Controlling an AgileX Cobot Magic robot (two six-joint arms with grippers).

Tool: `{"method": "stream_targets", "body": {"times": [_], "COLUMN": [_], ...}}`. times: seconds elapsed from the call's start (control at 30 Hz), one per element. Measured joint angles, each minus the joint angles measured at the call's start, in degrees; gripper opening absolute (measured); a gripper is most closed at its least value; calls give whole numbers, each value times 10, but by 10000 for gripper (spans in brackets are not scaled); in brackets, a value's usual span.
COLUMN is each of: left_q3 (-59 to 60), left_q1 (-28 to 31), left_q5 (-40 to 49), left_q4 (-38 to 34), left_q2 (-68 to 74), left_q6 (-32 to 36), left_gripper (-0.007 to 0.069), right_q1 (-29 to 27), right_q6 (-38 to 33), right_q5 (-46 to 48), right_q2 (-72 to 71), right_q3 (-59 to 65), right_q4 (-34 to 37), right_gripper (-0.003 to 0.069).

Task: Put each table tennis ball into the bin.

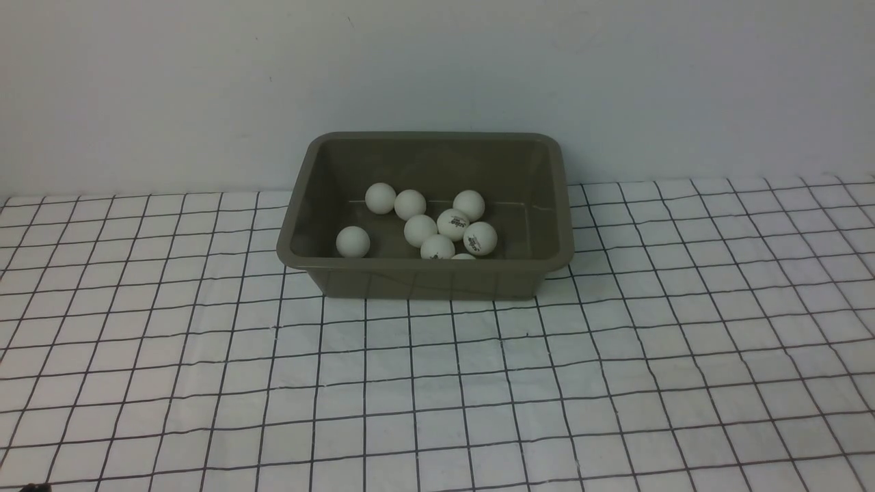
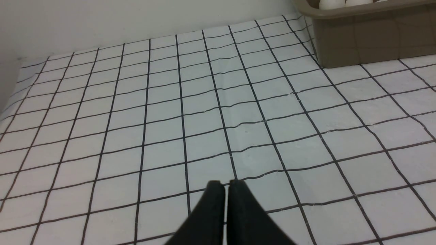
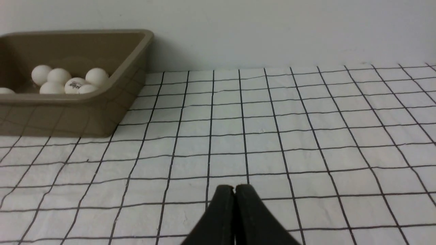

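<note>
Front view raised, facing the wall across the bin [image 1: 424,273], both wrist views low over the checked cloth [image 2: 238,102] (fingers in the foreground), each sharing a bin corner.

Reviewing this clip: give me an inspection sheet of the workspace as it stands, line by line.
Surface: white cloth with black grid, slightly wrinkled.
Job's things: nine table tennis balls visible, all inside the bin; one half hidden behind its near wall; none seen on the cloth.
Clutter: nothing seen.
Grippers: left gripper and right gripper both shut, holding nothing, over the cloth away from the bin.
Cables: nothing seen.
Surroundings: plain pale wall behind the bin.
</note>
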Motion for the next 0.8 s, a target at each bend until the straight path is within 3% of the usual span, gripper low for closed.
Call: {"method": "stream_targets", "body": {"times": [0.8], "left_q3": [0], "left_q1": [0], "left_q5": [0], "left_q4": [0], "left_q2": [0], "left_q6": [0], "left_gripper": [-5], "right_q1": [0], "right_q6": [-1], "right_q5": [-17], "right_q2": [-51], "right_q3": [83], "right_q4": [-15], "right_gripper": [-18]}}
